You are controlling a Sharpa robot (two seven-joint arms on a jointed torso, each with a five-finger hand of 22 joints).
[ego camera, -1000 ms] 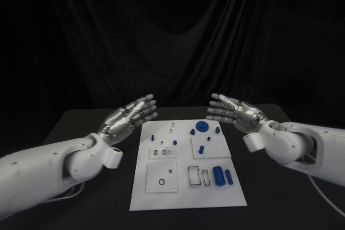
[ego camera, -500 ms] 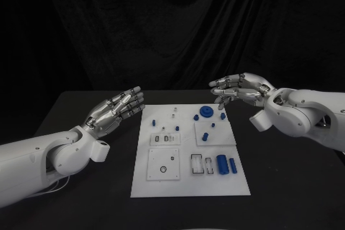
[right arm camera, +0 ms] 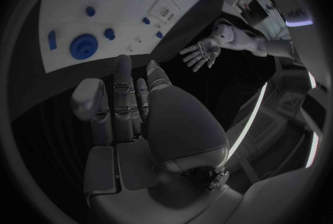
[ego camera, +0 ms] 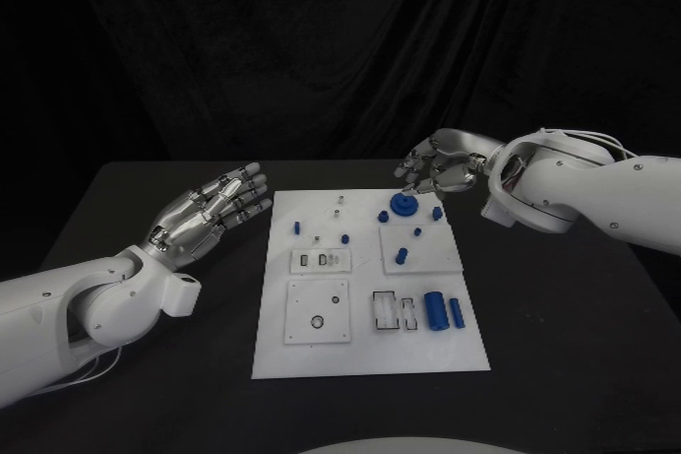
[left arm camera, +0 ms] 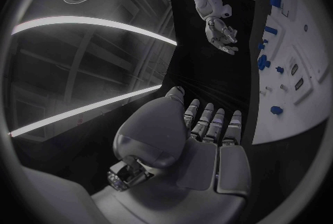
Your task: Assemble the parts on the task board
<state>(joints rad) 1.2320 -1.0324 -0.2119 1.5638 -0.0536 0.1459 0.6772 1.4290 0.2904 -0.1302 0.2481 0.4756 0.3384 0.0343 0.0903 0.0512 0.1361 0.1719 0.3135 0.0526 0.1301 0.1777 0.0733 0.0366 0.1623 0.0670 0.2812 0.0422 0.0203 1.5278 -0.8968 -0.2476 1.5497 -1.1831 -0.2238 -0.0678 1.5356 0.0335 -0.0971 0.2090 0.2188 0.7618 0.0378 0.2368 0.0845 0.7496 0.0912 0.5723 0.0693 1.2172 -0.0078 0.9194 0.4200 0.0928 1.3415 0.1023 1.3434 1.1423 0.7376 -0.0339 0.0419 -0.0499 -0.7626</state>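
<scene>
Black cloth hangs behind the black table in the head view, where the white task board lies mid-table with its blue parts, the left hand flat and spread just off the board's far left corner, holding nothing, and the right hand with fingers bent downward above the blue round part (whether it touches is hard to tell). From the left wrist, that hand's fingers lie straight and apart beside the board's edge. From the right wrist, the right hand's fingers reach toward the round part, empty.
</scene>
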